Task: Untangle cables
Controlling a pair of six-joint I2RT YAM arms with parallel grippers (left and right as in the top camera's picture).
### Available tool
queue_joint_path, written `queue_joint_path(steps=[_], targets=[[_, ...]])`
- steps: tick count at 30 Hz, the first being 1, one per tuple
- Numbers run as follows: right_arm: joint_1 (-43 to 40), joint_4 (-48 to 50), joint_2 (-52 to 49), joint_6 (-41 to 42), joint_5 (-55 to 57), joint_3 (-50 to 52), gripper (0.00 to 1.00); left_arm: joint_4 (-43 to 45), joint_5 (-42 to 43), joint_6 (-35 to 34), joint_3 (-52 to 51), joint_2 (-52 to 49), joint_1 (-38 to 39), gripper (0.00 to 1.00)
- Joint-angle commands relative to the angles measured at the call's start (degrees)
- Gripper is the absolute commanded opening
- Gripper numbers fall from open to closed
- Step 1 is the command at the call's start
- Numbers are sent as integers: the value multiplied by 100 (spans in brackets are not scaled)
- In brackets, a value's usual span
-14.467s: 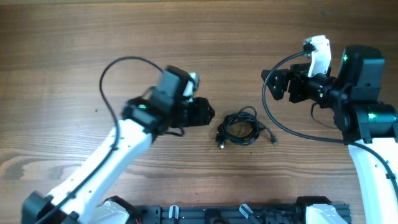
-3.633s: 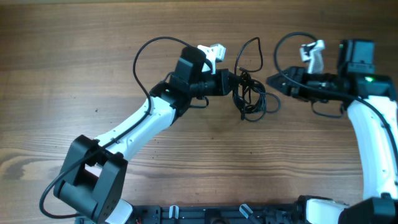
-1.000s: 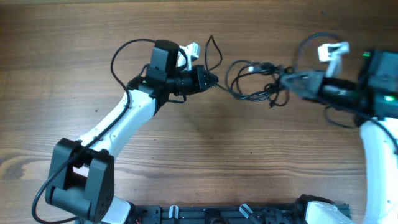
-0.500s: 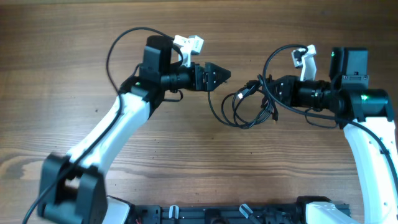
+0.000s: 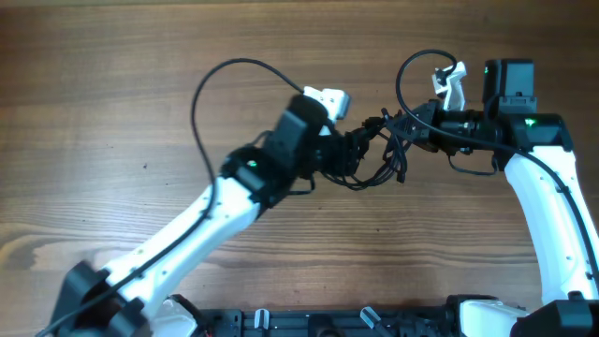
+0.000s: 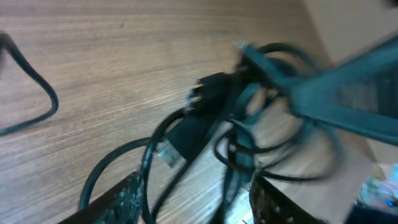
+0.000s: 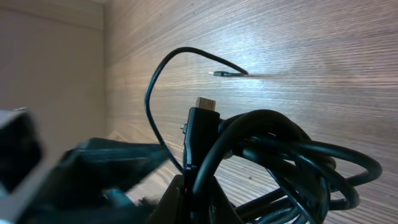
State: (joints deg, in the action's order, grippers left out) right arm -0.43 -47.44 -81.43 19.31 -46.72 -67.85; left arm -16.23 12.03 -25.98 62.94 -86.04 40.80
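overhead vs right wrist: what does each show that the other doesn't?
Only overhead: both arms, with the left claw at the cables, opposite the right claw. Only right wrist: a plug with its metal tip up close, and one thin loose end arcing over the table. Both: the tangled cables and the wooden table.
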Motion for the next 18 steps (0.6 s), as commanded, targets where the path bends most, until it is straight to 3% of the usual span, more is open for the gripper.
queue_joint_path(steps=[1,12,15,18], targets=[[2,50,42,37,-446,-109,4,127,-942,-321,-31,-433,116,57],[2,116,44,15,-1049,-109,4,431,-1222,-455,-31,-704,146,63],[2,101,46,13,-1255,-109,4,540,-1460,-455,-31,-769,146,58],[2,0,48,-33,-1176,-109,4,533,-1823,-452,-31,-787,136,43]])
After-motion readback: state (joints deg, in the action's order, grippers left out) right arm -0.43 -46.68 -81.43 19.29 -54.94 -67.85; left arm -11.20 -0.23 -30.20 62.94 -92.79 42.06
